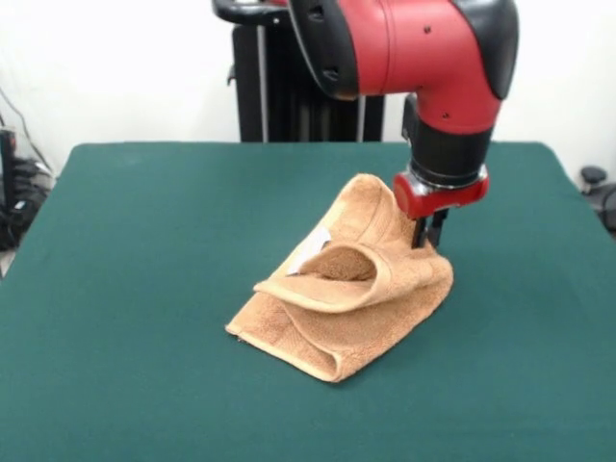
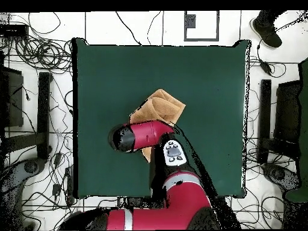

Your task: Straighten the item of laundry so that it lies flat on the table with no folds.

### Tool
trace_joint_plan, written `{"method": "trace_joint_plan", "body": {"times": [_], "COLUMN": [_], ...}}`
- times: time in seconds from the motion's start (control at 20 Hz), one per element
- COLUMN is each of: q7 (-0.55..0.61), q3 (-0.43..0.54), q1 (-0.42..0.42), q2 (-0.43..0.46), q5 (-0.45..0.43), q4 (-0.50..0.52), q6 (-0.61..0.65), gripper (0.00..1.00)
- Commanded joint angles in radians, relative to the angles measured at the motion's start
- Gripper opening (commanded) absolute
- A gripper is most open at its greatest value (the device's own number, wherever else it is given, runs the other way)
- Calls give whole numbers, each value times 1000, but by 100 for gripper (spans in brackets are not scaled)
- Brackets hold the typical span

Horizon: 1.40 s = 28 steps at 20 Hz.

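The terry towel [image 1: 351, 294] lies crumpled near the middle of the green desk [image 1: 125, 337], its nearest corner flat on the cloth, folds behind that corner rising into a rolled loop. A small white tag [image 1: 308, 252] peeks out beside the loop. At the towel's far side the pincer [image 1: 429, 231] descends vertically into the raised fabric; its tips are buried, so whether it grips cannot be told. Overhead, the red arm [image 2: 144, 135] hides part of the towel.
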Motion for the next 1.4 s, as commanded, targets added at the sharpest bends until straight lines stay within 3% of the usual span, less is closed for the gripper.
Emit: {"method": "trace_joint_plan", "body": {"times": [0.05,0.55,0.6,0.7,0.8,1.1,1.4], "q7": [205,200,197,207,107,121,172], "q3": [-55,-66,-64,-39,11,96,116], "q1": [32,36,36,11,-18,-65,-43], "q2": [108,97,97,86,59,-26,-149], "q5": [-18,7,13,43,20,101,178], "q4": [39,61,60,87,112,218,308], "q6": [-88,-36,-18,-22,34,73,135], "gripper": [0,0,100,100,100,100,100]}}
